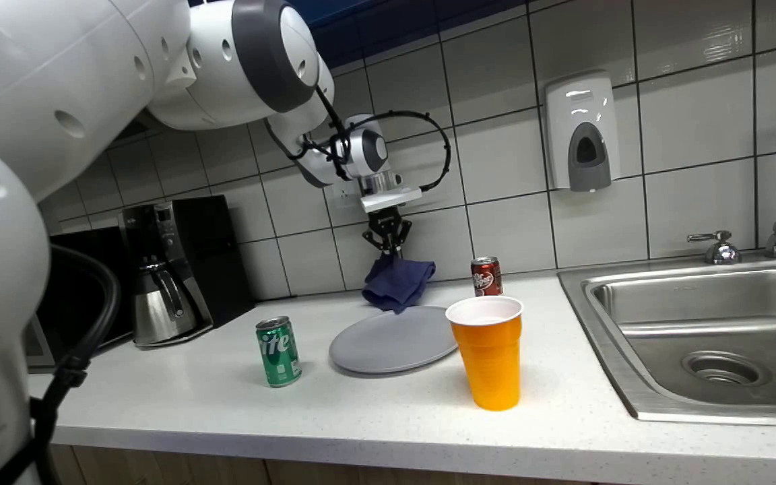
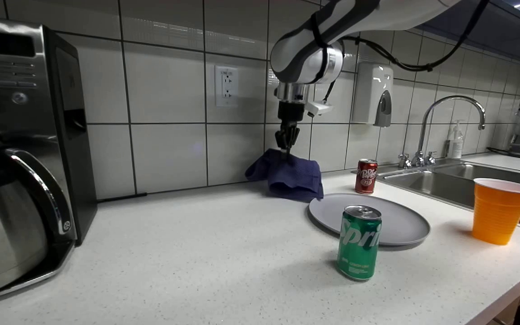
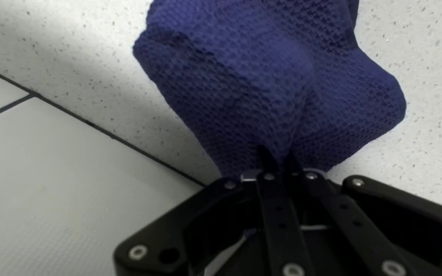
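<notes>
White tiles point(image 2: 165, 155) stand behind your table point(image 2: 197, 243). Your fingers point(image 3: 268, 163) pinch the blue cloth point(image 2: 294, 177) near its top, probably why its loose folds droop down. It is by the tiles, just beside the gray plate point(image 1: 395, 343).

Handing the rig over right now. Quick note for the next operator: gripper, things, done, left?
Gripper: pointing down near the tiled wall, shut on a pinch of the dark blue cloth.
Cloth: drapes in loose folds by the grey plate; can't tell whether its lowest folds touch the plate or the counter.
Around the plate: Sprite can, Dr Pepper can and orange plastic cup, all upright.
Done: cloth gripped.
Left: cloth not yet released; none of the cans or the cup is in the grip.
</notes>
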`<state>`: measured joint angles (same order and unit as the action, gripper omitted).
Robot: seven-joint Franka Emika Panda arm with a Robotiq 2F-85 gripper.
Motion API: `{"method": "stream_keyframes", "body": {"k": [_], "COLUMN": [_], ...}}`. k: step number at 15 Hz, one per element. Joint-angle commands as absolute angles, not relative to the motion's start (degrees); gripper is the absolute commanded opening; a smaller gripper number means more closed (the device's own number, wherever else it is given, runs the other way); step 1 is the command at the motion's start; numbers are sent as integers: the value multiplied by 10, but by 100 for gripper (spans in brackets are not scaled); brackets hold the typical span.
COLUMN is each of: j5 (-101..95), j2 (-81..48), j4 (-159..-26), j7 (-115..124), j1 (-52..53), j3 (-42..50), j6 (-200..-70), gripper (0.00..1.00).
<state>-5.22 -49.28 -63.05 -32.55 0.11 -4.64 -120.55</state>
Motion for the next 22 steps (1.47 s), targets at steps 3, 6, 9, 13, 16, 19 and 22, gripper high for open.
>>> {"method": "stream_keyframes", "body": {"k": [3, 6, 9, 13, 16, 19, 22], "j5": [-59, -58, -58, -58, -59, -59, -59], "j2": [-472, -471, -470, -468, -466, -464, -463], "j4": [-645, -644, -645, -646, -646, -647, -649], "j7": [-334, -335, -335, -335, -335, -335, -335], "j1": [-1, -1, -1, -1, 0, 0, 0], "j3": [-52, -53, -54, -53, -54, -54, -54], "j6": [-1203, -1200, -1200, -1203, -1203, -1203, -1203], "gripper": [2, 2, 2, 2, 2, 2, 2]}}
